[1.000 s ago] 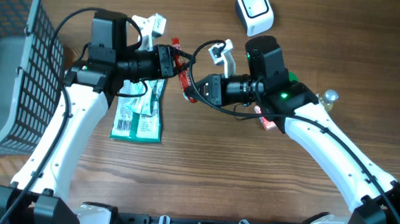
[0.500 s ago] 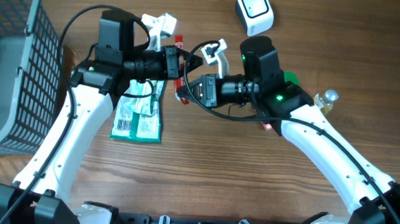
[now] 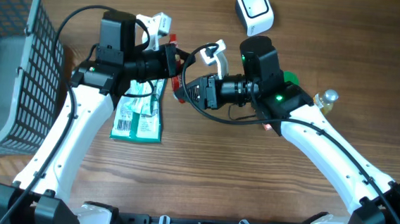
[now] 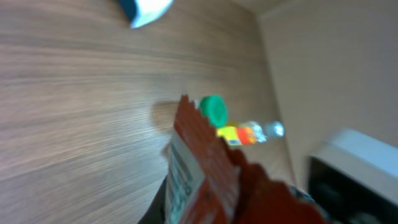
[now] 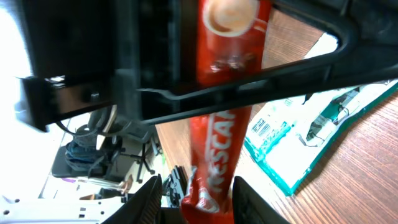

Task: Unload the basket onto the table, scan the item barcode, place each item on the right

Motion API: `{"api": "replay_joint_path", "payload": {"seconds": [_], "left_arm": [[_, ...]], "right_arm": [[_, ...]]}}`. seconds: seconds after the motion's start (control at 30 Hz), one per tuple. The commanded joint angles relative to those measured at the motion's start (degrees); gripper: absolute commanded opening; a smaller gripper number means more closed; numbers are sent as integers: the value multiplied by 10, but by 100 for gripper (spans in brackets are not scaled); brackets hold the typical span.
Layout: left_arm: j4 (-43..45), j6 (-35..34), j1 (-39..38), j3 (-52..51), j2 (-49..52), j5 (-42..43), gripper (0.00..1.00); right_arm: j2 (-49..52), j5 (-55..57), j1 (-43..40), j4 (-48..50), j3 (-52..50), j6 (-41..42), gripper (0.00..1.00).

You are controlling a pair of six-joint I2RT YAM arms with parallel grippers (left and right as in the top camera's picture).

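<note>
Slippage is looming — the left gripper is pinching the Nescafé sachet tight while the right gripper is standing partly open around it, so the thin one-sided hold could be twisting the barcode away from the far scanner.

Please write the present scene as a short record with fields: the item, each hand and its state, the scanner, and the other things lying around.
item: red coffee sachet, up in the air between the two hands
left hand: shut on the red coffee sachet
right hand: open, one finger on each side of the sachet's end
scanner: white, at the far side, apart from the sachet
other things: green packet lying flat near the left hand; grey basket on the left
</note>
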Motion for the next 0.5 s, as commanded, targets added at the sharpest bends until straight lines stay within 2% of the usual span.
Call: {"api": "replay_joint_path", "payload": {"seconds": [0.0,0.1,0.13,0.23,0.33,0.47], "left_arm": [[-37,-60,-3,4,-6,-129,4],[-127,-162,-3,4,-6,-229,4],[-153,-177,-3,4,-6,-243,4],[-209,-207,-4,4,-6,-252,4],[-231,-210,-5,4,-6,-251,4],[-259,-240,-5,4,-6,-254,4]], "right_arm": [[0,30,3,-7,5,-45,43],[0,111,3,-62,5,-96,46],[0,130,3,-81,5,-108,46],[-2,134,3,-98,10,-138,47],[-3,144,9,-177,62,-192,47],[-3,224,58,-267,130,-277,58]]}}
